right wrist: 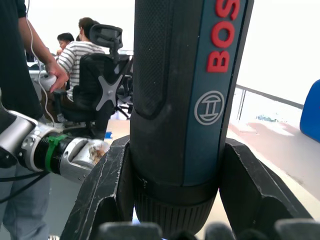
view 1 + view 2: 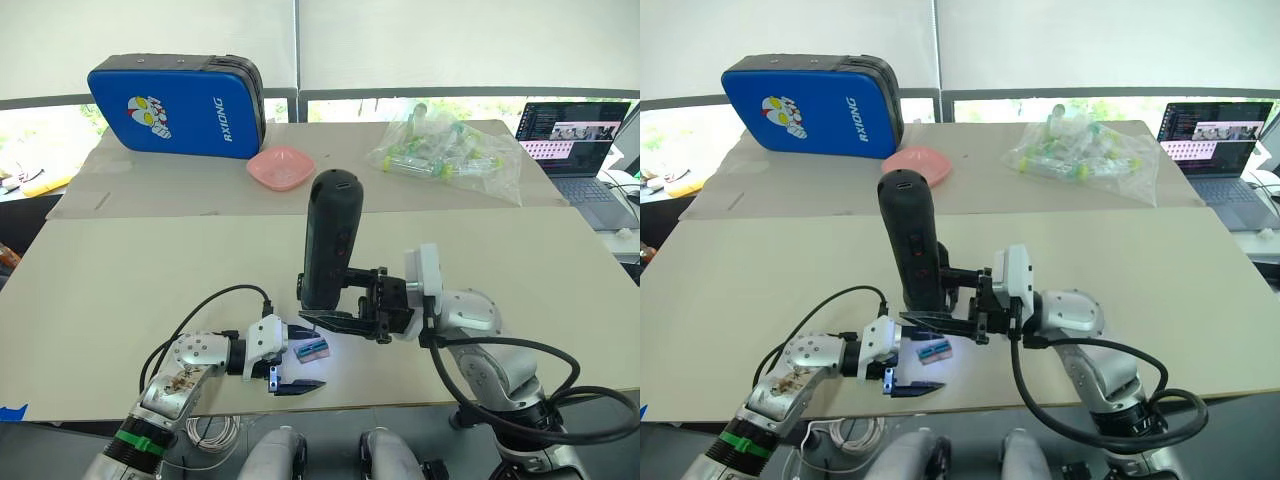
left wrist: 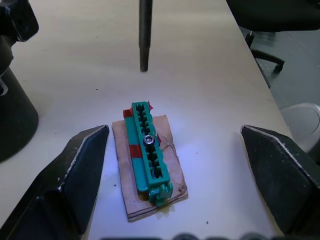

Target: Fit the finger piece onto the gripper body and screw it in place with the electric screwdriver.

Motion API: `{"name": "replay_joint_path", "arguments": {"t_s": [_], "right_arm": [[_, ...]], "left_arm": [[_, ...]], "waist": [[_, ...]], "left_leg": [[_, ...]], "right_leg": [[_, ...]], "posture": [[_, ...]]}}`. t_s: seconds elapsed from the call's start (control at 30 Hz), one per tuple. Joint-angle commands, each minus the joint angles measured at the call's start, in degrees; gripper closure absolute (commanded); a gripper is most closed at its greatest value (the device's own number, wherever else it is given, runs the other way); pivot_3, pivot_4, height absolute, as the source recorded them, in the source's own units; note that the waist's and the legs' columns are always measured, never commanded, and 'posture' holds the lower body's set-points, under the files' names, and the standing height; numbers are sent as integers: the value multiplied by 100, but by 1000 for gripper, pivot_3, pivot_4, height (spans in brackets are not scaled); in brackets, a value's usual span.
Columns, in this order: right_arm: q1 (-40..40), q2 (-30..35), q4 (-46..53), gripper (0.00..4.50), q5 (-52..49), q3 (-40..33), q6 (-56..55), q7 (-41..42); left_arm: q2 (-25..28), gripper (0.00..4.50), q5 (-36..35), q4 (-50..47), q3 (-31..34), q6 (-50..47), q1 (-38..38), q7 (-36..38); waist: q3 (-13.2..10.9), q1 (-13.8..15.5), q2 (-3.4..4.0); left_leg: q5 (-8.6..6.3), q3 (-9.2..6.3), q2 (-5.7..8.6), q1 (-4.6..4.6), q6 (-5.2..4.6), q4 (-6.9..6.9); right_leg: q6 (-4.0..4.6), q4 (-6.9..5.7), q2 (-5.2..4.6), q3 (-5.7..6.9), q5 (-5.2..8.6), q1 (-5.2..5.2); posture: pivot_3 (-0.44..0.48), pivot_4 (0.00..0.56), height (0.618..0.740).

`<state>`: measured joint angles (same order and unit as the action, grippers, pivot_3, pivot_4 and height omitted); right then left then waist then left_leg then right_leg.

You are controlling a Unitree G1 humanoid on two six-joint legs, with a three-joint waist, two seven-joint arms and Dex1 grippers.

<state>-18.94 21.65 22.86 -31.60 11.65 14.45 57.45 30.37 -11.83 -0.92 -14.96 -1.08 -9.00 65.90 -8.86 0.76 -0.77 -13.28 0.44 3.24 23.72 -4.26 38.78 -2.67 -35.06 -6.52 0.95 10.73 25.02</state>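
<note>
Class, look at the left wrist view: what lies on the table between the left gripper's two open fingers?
A small tan-and-green block lies flat between the left gripper fingers, touching neither; the electric screwdriver bit hangs beyond it.

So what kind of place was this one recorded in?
Most likely an office or lab workspace. A laptop with its screen on sits at the far right of the long table, people sit in office chairs behind the robot, and the right pincer holds an electric screwdriver.

- Electric screwdriver: red letters "BOS" run along its dark blue side, cut off by the frame edge; beneath them sits a round silver emblem.
- Blue case: white lettering "RXIONG" on its face, beside a cartoon figure.
</note>
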Motion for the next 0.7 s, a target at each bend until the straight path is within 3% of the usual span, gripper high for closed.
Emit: {"name": "replay_joint_path", "arguments": {"t_s": [0.03,0.23,0.7], "right_arm": [[-137,-61,113,2542,-33,-11,-265,137],[-164,-154,7,2542,-26,-18,-348,235],[-375,-372,-496,2542,172,99,-390,344]], "left_arm": [[-6,30,-125,321,177,54,96,-33],[165,30,-445,316,453,47,194,111],[239,30,-375,332,262,-95,137,296]], "waist": [[1,-6,1],[1,-30,1],[0,-22,2]], "left_leg": [[0,0,-2,-1,0,0],[-1,-1,-10,-2,4,-1],[-3,-1,-6,-1,7,-4]], "right_leg": [[1,-2,-1,0,0,0],[10,-6,-1,-3,-5,5],[10,-3,2,-2,-6,9]], "posture": [[0,150,740],[0,150,740],[0,150,740]]}}
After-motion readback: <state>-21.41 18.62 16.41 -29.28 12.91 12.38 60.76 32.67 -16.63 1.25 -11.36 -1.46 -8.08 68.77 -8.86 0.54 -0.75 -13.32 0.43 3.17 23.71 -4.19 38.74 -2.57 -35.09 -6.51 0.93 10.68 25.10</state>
